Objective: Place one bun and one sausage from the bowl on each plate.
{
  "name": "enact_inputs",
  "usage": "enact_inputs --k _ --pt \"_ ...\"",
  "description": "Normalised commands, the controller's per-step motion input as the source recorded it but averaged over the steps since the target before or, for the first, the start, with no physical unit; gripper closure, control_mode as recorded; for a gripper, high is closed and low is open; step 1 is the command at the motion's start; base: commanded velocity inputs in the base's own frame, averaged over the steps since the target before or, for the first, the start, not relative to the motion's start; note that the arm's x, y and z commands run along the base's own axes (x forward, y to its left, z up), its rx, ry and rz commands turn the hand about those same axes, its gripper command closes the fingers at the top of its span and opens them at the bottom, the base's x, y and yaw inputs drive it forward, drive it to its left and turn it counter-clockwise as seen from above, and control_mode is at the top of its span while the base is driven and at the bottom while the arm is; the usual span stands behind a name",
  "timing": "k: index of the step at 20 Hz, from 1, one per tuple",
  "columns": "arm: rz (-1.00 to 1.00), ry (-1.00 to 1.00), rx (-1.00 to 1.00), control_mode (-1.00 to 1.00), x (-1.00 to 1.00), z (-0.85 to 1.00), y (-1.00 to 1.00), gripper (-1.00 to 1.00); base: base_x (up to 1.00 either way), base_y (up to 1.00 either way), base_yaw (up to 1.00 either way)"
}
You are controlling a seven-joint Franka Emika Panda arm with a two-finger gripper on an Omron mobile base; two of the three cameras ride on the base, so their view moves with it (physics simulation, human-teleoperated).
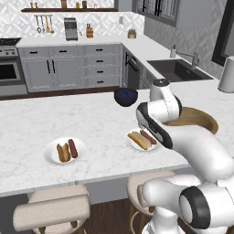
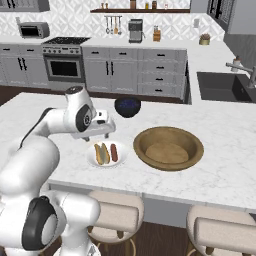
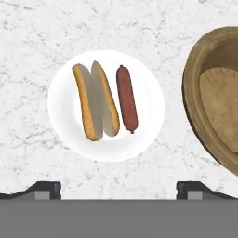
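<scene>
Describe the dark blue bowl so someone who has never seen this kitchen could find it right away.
Start at the white marble island counter and find the big, shallow wooden bowl. Just beyond it, towards the cabinets, sits the dark blue bowl. It is smaller, deeper and near-black beside the wide brown bowl and the flat white plate.

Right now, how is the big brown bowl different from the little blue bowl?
The wooden bowl is wide, shallow and light brown; the blue bowl is smaller, deeper and dark. The wooden bowl sits near the counter's front edge, beside the plate with a bun and sausage, while the blue bowl stands farther back. Both are round, upright and on the white marble counter.
</scene>
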Motion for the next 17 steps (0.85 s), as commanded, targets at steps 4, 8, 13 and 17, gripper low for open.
enact_inputs --k 4,8,13,17 --pt "-0.03 0.00 0.04 -1.00 -0.97 0.49 0.03 -1.00 0.00 0.00 0.00" --pt "0.00 -0.02 0.04 -1.00 -0.84 0.26 0.23 -1.00 0.00 0.00 0.00" --pt "0.04 -0.15 0.06 -1.00 -0.76 0.04 0.41 -1.00 0.00 0.00 0.00" --pt "0.08 -0.11 0.04 -1.00 -0.65 0.18 0.61 -1.00 0.00 0.00 0.00"
